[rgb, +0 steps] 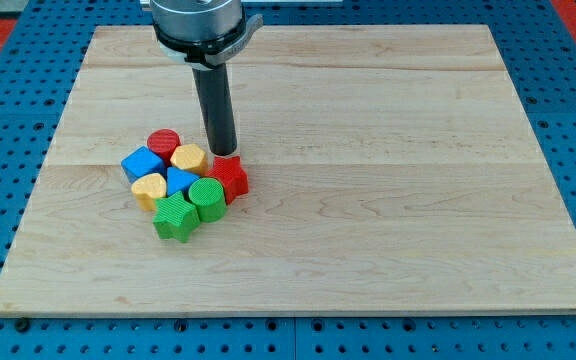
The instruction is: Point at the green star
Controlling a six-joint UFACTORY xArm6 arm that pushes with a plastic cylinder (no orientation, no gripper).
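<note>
Nearest the view's bottom, at 6 o'clock of the cluster, sits the green star (174, 217), touching the green round block (207, 197) at its 2 o'clock. Behind: yellow block (149, 188), two blue blocks (181, 181) (142, 163), red star (229, 176), another yellow block (188, 157), red round block (164, 143). Farthest, my tip (219, 151) rests at the cluster's 1 o'clock, just beside the red star. No jaws here, just a bare rod. Packed neighbours likely force an approach round the outside to the star.
</note>
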